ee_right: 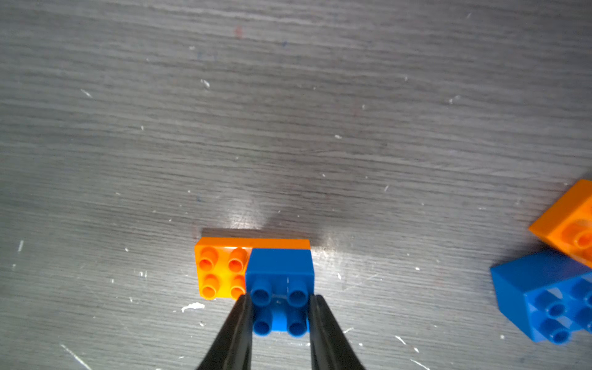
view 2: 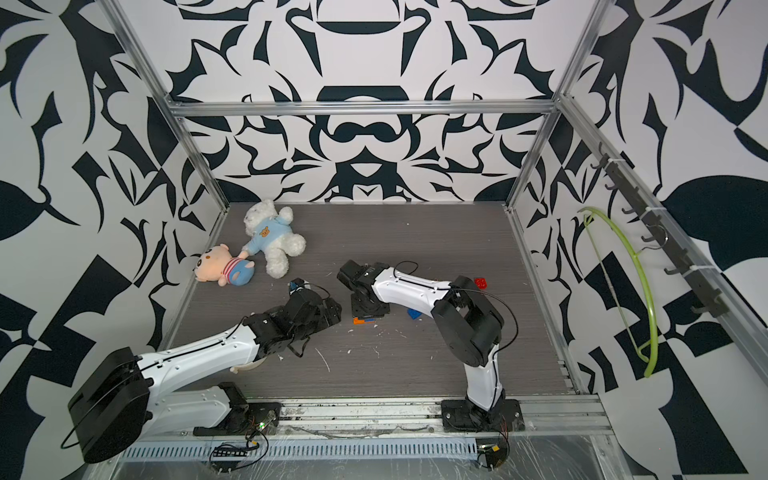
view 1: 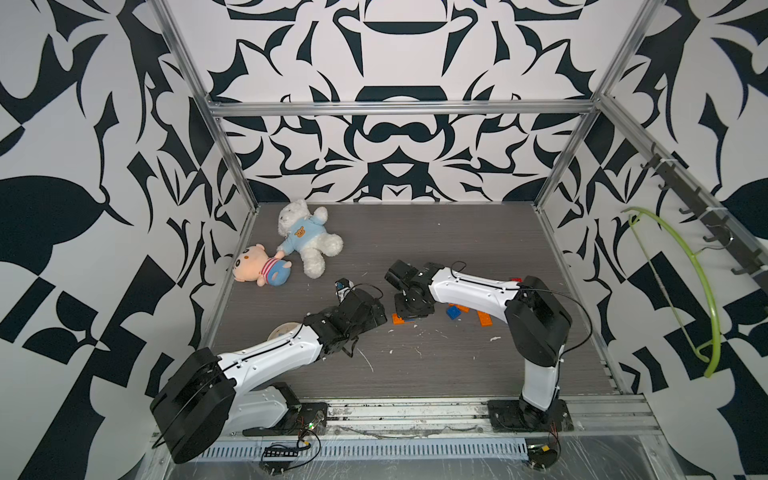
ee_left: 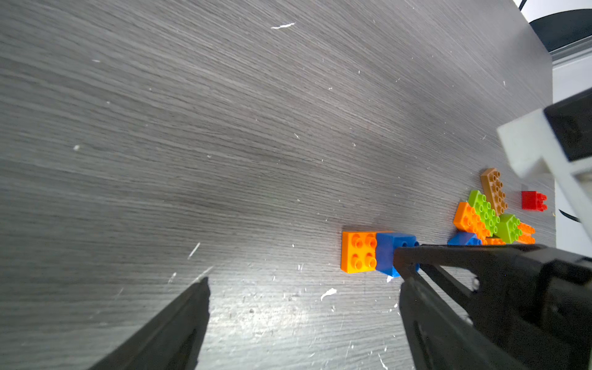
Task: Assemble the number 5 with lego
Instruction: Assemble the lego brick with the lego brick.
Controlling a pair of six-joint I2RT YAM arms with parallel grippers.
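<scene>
The right gripper (ee_right: 278, 302) points down, jaws clamped on the blue brick (ee_right: 280, 269). The left gripper (ee_left: 302, 272) hangs just beside that brick, jaws wide.

Orange brick (ee_right: 221, 272) half beneath blue brick (ee_right: 280, 269)

The grey wood-grain worktop (view 1: 436, 241) is flecked with white scratches. Toward its far left corner a white teddy bear (view 1: 309, 239) in a blue shirt and a plush doll (view 1: 259, 268) lie touching. Near the middle lies an orange rectangular brick (ee_right: 221, 272) with a blue square brick (ee_right: 280, 272) on top. Beside it is a heap of bricks (ee_left: 483, 208), with a red brick (ee_left: 533, 201) just apart. A round cream object (view 1: 282, 330) is mostly hidden.
</scene>
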